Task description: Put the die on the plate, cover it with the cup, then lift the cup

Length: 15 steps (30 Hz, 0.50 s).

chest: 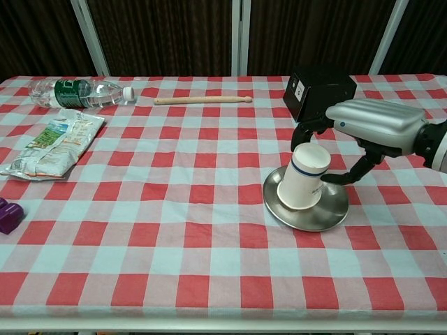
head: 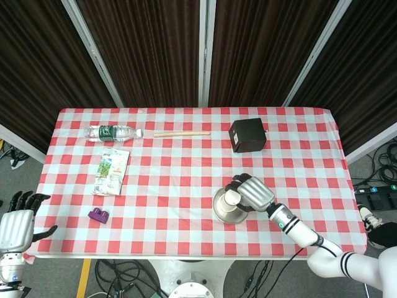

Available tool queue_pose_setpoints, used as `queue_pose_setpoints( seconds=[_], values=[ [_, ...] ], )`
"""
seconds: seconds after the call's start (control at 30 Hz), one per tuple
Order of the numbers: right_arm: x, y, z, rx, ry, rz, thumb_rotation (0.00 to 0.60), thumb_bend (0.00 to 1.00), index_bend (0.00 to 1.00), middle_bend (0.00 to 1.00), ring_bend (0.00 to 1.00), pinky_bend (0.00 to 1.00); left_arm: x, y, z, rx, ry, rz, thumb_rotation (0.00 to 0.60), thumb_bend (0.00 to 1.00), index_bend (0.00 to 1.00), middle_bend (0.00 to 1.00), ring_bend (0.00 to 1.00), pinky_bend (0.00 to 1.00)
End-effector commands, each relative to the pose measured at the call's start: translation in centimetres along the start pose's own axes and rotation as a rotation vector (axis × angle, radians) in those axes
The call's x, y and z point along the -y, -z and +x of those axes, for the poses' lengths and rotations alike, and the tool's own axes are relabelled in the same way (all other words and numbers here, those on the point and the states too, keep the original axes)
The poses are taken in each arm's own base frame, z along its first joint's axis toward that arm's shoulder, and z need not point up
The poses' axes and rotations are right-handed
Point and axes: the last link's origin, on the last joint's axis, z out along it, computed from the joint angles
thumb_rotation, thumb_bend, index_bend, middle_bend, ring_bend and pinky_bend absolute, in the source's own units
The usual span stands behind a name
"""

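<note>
A white paper cup [chest: 302, 180] with a dark band is held upside down and tilted over the metal plate [chest: 307, 213]. My right hand [chest: 367, 129] grips it from the right, thumb on the near side and fingers around the far side. In the head view the cup [head: 232, 197] and right hand [head: 253, 193] sit above the plate [head: 224, 213]. The die is hidden; I cannot tell if it is under the cup. My left hand [head: 17, 223] hangs open off the table's front left corner, holding nothing.
A black box [chest: 316, 91] stands just behind the right hand. A wooden stick [chest: 202, 100], a water bottle [chest: 77, 91] and a snack packet [chest: 52, 142] lie at the back left. A purple block [chest: 8, 215] sits at the left edge.
</note>
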Motion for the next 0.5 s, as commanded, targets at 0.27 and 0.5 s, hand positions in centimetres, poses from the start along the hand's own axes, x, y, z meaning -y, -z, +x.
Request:
queue_pose_setpoints(
  seconds=[0.27,0.5],
  values=[
    [-2.9,3.1,3.1,-0.139,-0.084,-0.132,0.600,0.28,0.49,0.39,0.21,0.26,-0.2,-0.3,0.1,-0.011,0.004,-0.017,0.600,0.07,0.26,0.24,0.13,0.09],
    [-7.7,3.5,2.2,-0.095,-0.111,-0.323,0.600,0.28,0.48,0.36,0.21,0.26,-0.4,-0.4,0.0,-0.010,0.005,-0.024,0.600,0.07,0.26,0.24,0.13,0.09]
  ],
)
